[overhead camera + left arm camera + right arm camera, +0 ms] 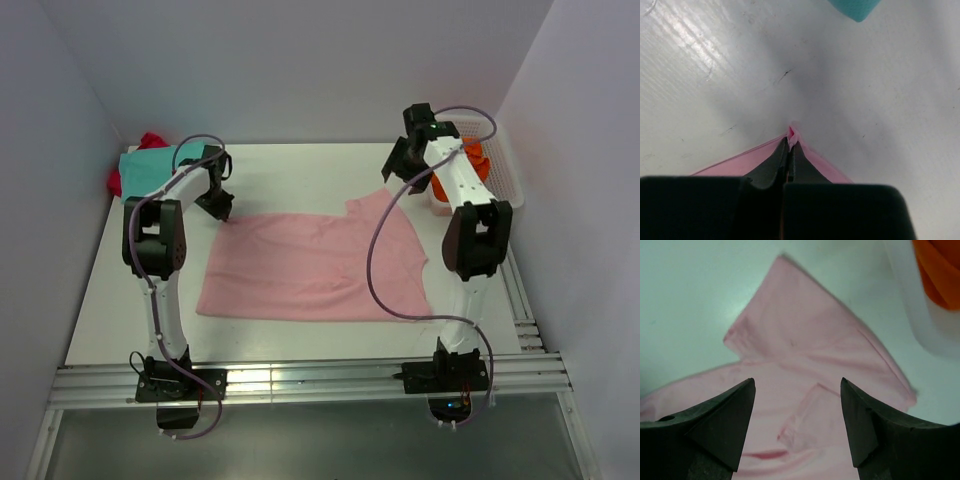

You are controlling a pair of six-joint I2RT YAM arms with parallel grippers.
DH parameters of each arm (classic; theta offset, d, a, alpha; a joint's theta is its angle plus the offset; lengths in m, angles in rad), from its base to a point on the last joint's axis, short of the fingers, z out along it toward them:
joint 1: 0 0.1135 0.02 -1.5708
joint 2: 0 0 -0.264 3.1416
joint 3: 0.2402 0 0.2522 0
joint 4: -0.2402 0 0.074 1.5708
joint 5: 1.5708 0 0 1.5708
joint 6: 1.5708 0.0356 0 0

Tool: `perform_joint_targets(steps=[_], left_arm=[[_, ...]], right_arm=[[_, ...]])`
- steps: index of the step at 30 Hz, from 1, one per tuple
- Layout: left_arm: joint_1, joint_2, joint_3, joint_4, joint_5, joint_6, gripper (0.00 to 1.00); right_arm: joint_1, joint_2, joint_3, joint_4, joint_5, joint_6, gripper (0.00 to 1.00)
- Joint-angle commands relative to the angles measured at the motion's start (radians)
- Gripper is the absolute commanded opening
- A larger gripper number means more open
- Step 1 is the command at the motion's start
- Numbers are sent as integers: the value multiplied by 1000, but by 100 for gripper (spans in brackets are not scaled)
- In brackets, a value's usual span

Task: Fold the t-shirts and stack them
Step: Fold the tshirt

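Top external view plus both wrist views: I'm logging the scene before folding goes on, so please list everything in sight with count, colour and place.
pink t-shirt: one, light pink, spread flat mid-table
teal t-shirt: one, teal, far left corner of the table
red t-shirt: one, red, far left corner, mostly hidden behind the teal one
orange t-shirt: one, orange, inside the basket
basket: one, white, far right edge
table: one, white, under it all
left gripper: one, black, shut on the pink t-shirt's far left corner
right gripper: one, black, open, over the pink t-shirt's far right part
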Motion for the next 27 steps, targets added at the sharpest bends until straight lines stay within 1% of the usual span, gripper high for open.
perform_joint_targets(steps=[1, 2, 3, 5, 9, 13, 16, 20, 27], left_arm=[[1, -42, -49, -28, 2, 22, 0], [1, -54, -54, -33, 4, 29, 0], [-1, -62, -63, -36, 4, 32, 0], [-1, -82, -69, -42, 4, 43, 0], [-4, -114, -80, -56, 4, 65, 0], [-6, -140, -83, -63, 16, 88, 0], [-7, -144, -77, -73, 20, 95, 0], [-10, -130, -60, -82, 33, 109, 0], [-12, -72, 35, -123, 47, 132, 0]], right_arm=[[-9, 159, 165, 18, -15, -36, 76], [-9, 197, 206, 7, -15, -36, 76], [-11, 266, 283, -1, -17, -36, 76], [-15, 346, 360, -10, -21, -28, 76], [-27, 423, 420, 31, -41, -10, 76], [-43, 494, 475, 77, -49, 8, 76], [-49, 529, 506, 82, -49, 18, 76], [-48, 557, 491, 116, -93, 44, 76], [-14, 618, 524, 111, -115, 71, 75]])
